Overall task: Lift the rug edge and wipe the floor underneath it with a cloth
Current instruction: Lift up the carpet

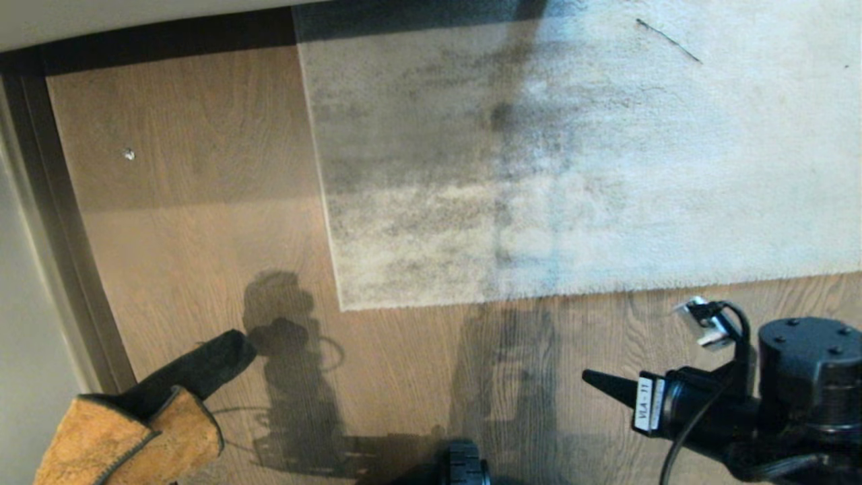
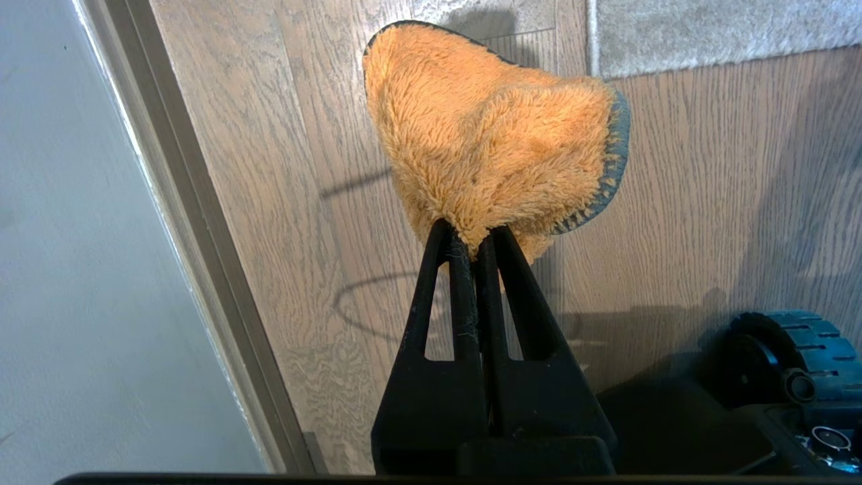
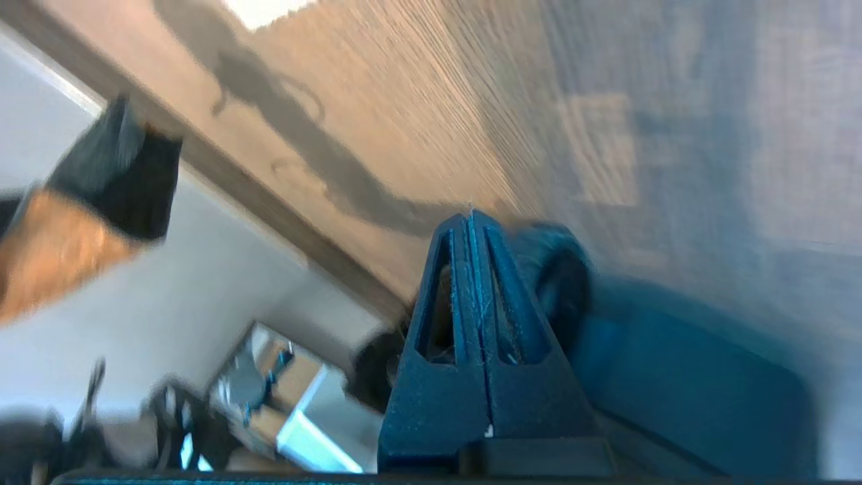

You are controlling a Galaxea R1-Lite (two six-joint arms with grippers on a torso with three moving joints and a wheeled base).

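From my head camera, the rug edge (image 1: 431,301) lies flat on the floor (image 1: 202,236), its square corner (image 1: 343,306) pointing toward me. The cloth (image 1: 128,431) hangs well apart from that corner, on the skirting strip (image 1: 67,256) side, orange face and black reverse both showing. My right gripper (image 1: 596,379) sits on the near side of the rug edge, above bare planks, its tip aimed toward the cloth.

From my left wrist, my left gripper (image 2: 477,232) has its jaws clenched on the cloth (image 2: 491,141), which fans out orange above the floor (image 2: 673,202); the rug corner (image 2: 606,64) lies beyond it, apart.

From my right wrist, the right gripper (image 3: 470,217) has its jaws pressed together, grasping nothing, over the floor (image 3: 417,121). The cloth (image 3: 60,249) shows blurred off to one side, away from the jaws.
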